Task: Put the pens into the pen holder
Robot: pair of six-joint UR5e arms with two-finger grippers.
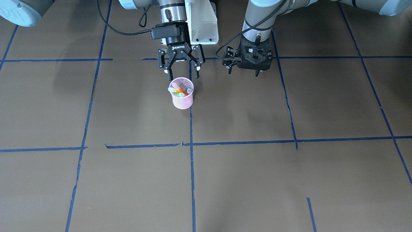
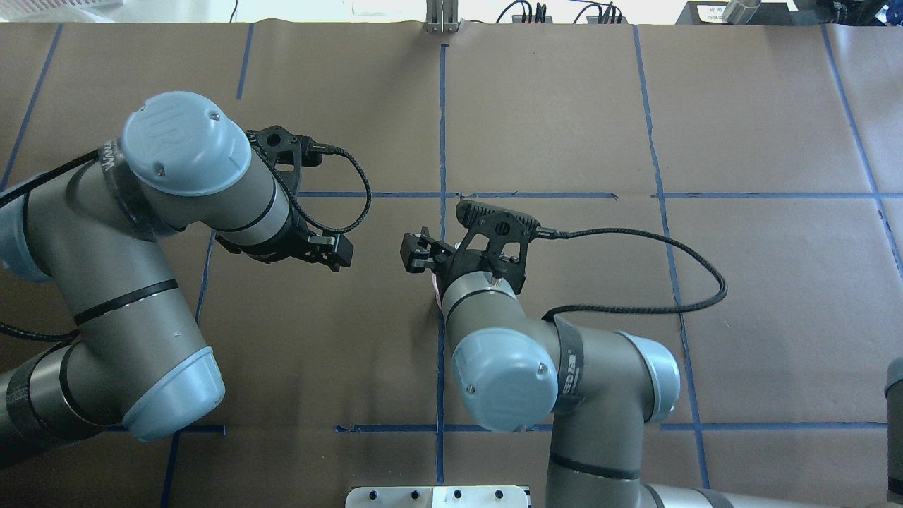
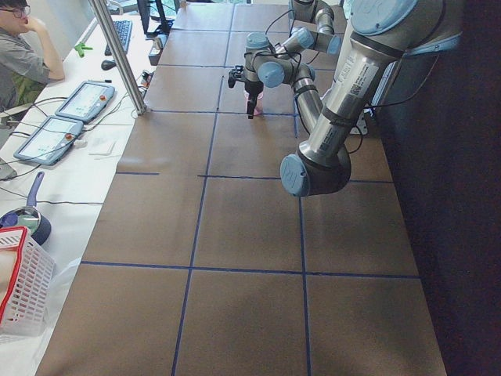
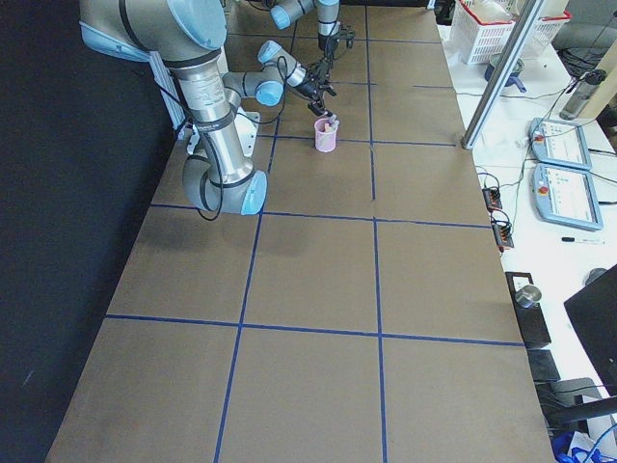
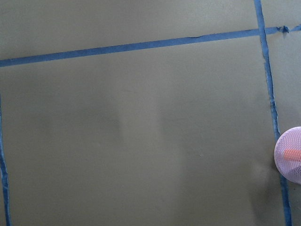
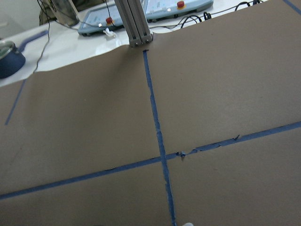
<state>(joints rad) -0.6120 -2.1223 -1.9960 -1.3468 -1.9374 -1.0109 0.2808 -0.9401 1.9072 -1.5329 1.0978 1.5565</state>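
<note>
The pink wire-mesh pen holder [image 1: 182, 100] stands upright on the brown table, beside a blue tape line. The pens [image 1: 179, 91] stand inside it, with green, orange and pale ends showing above the rim. My right gripper [image 1: 182, 73] hangs open and empty just above the holder's far rim, jaws slanting down. My left gripper [image 1: 243, 71] is open and empty over bare table, well off to the holder's side. The holder also shows in the exterior right view [image 4: 327, 136] and at the right edge of the left wrist view [image 5: 290, 165]. In the overhead view my right arm hides most of it.
Blue tape lines [image 1: 191, 151] divide the brown paper table into squares. A metal post [image 6: 134, 23] stands at the far table edge. Control tablets [image 4: 559, 145] and a white basket [image 4: 482, 24] lie off the table beyond it.
</note>
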